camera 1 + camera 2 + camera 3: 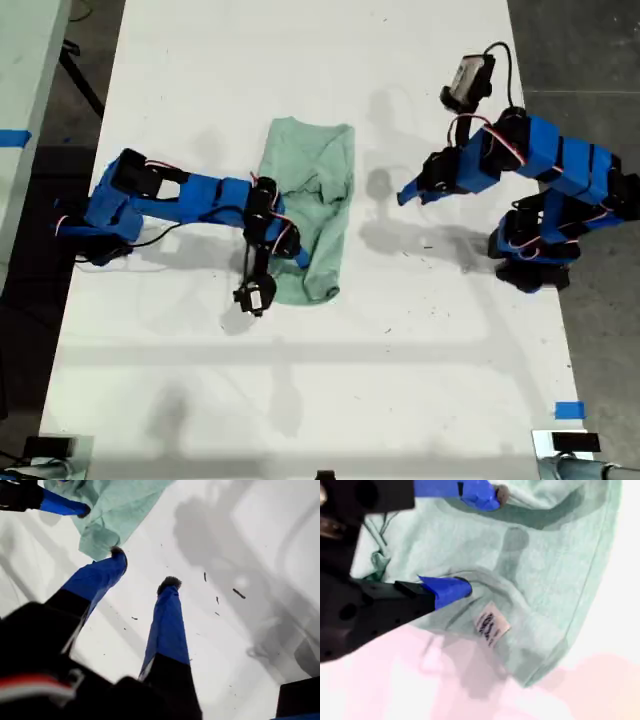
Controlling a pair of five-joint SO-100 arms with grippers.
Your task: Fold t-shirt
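The pale mint-green t-shirt [318, 185] lies mid-table, bunched into a narrow upright strip in the exterior view. My second gripper [296, 256] reaches in from the exterior view's left and sits over the strip's lower part. In the second wrist view it [470, 540] is open, its blue fingertips [451, 588] just above the cloth beside a small white label [492, 626]. My first gripper [404, 195] hangs at the exterior view's right, apart from the shirt. Its wrist view shows it [143, 570] open above bare table, with the t-shirt [112, 510] beyond its tips.
The white table [300, 390] has dark floor along both sides in the exterior view. Blue tape [568, 410] marks its lower right, and more tape [12, 137] sits on a second surface at the left. The other arm's finger [62, 505] shows in the first wrist view.
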